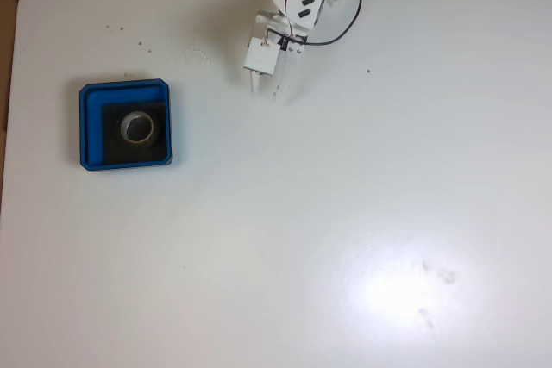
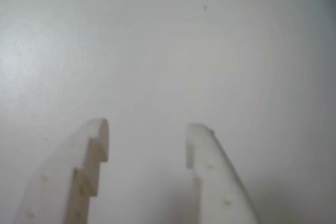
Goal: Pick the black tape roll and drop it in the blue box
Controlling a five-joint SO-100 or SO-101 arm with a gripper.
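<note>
The black tape roll point(image 1: 138, 127) lies flat on the black floor inside the blue box point(image 1: 89, 127), at the left of the table in the fixed view. Far from it, at the top centre, the white arm hangs folded, and my gripper point(image 1: 266, 90) points down at the table. In the wrist view my gripper point(image 2: 147, 132) is open, its two white fingers point(image 2: 86, 166) apart with only bare white table between them.
The white table point(image 1: 345, 196) has a rounded corner at the top left, beyond which a brown floor shows. Small dark specks dot the surface near the box and the arm. A bright light glare sits at the lower right.
</note>
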